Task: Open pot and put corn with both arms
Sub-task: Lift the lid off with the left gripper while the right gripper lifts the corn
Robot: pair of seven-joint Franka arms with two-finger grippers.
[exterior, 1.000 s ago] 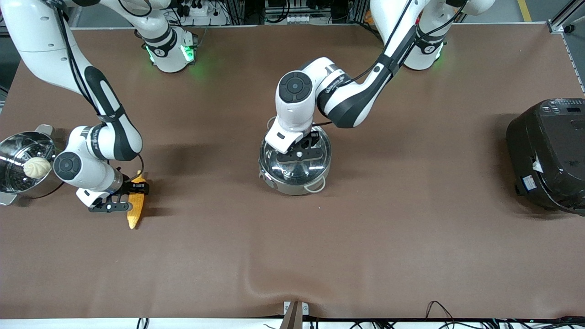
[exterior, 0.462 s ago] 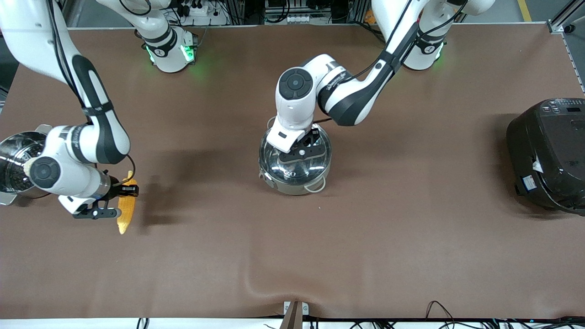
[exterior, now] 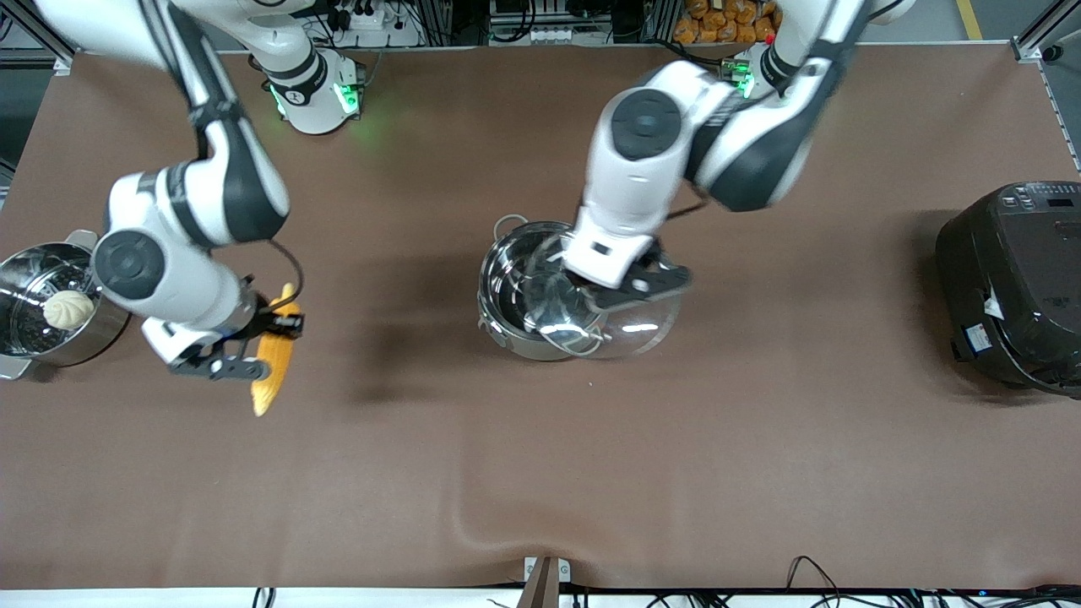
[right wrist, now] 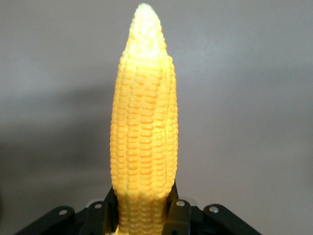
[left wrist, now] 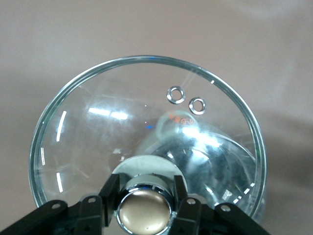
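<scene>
The pot [exterior: 530, 291] is sat mid-counter, uncovered, its steel inside on show. The lid [exterior: 629, 325] is held up in the air, tilted, partly over the pot's rim on the left arm's side and partly over bare counter [exterior: 540, 473]. It's gripped by its tan knob [left wrist: 144, 213], which is pinched between the fingers [left wrist: 108, 196] of the left tool [exterior: 635, 285]; two small vent rings can be made out in the glass in the left wrist view.

The corn [exterior: 274, 365] is carried clear of the counter, toward the right arm's end, well apart from the pot. Its thick end is clamped in the right tool [exterior: 245, 346], with the pointed tip aimed toward the front camera. In the right wrist view the cob [right wrist: 143, 127] is seen sticking straight out from between the fingers [right wrist: 179, 215], nothing but plain counter under it.

Further out, a second steel pot [exterior: 46, 306] with a white bun [exterior: 67, 309] in it is parked at the edge by the right arm, just beside that arm's wrist. A big black cooker [exterior: 1013, 283] is set at the left arm's end.
</scene>
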